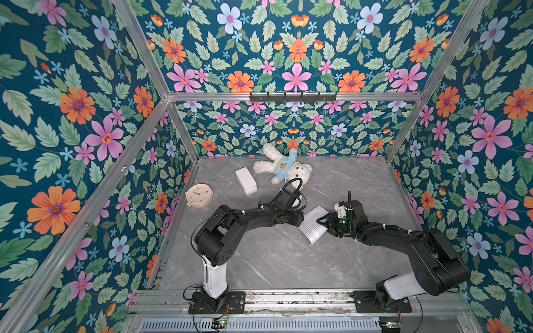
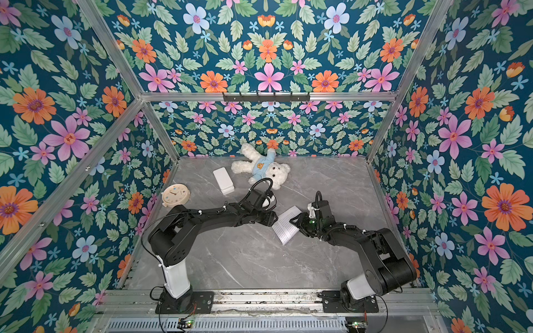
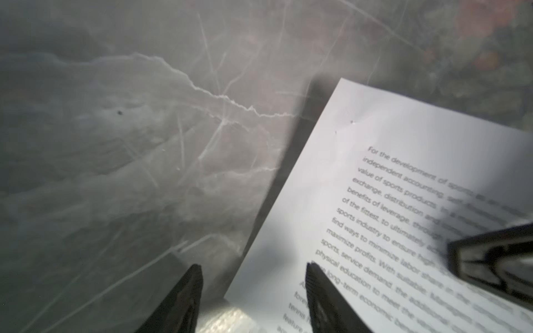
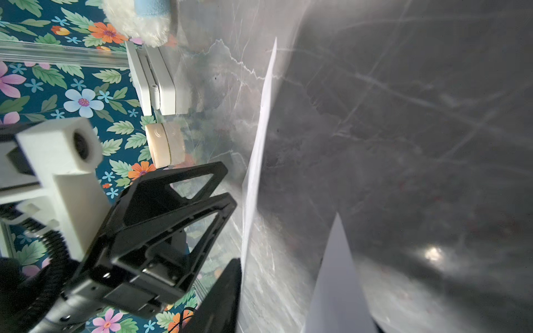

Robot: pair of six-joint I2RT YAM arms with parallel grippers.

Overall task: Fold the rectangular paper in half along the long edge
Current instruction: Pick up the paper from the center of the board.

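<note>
Three loose things are seen in the upper left part of the table (image 1: 274,259): a round clock (image 1: 199,195), a white box (image 1: 246,180) and a teddy bear (image 1: 284,167) near the back wall. Just right of centre in both top views, the left gripper (image 1: 302,215) is held at the left edge of the paper (image 1: 313,226). Its jaws are parted and nothing is clamped. The paper is laid printed face up and slightly curled between the two arms. At its right edge the right gripper (image 1: 321,222) is found, its jaws also apart. In the right wrist view the sheet is seen edge-on between them, not pinched.
</note>
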